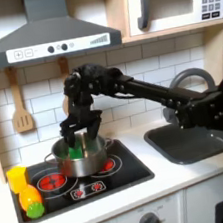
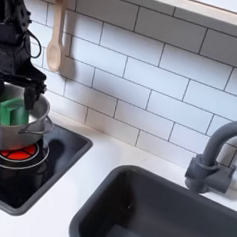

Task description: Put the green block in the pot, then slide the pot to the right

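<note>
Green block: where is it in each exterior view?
First exterior view: green block left of centre, between the gripper's fingers, inside the pot.
Second exterior view: green block at the left edge, inside the pot, under the gripper.
Shared landmark: wooden spoon on the tile wall.

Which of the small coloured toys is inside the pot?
The green block, under the gripper, sits inside the pot. The yellow block and the toy vegetable lie on the stove's left edge in the first exterior view.
</note>
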`<move>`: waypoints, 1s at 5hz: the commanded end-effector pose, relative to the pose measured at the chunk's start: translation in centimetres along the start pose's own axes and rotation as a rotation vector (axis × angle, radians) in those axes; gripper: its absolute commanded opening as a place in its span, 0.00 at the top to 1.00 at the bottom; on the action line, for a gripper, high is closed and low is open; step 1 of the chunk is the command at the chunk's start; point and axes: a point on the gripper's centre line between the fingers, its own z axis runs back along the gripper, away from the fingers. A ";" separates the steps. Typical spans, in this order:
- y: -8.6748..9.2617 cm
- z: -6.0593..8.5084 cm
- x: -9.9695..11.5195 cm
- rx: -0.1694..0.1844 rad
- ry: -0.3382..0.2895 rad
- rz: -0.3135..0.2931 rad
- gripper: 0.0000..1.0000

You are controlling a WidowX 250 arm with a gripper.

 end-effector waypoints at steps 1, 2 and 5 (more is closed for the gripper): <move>-0.4 -1.5 -1.8 -0.004 0.067 -0.016 0.00; -1.2 -2.2 -2.3 -0.016 0.085 -0.024 0.00; -4.3 -2.2 -3.8 -0.049 0.110 -0.075 0.00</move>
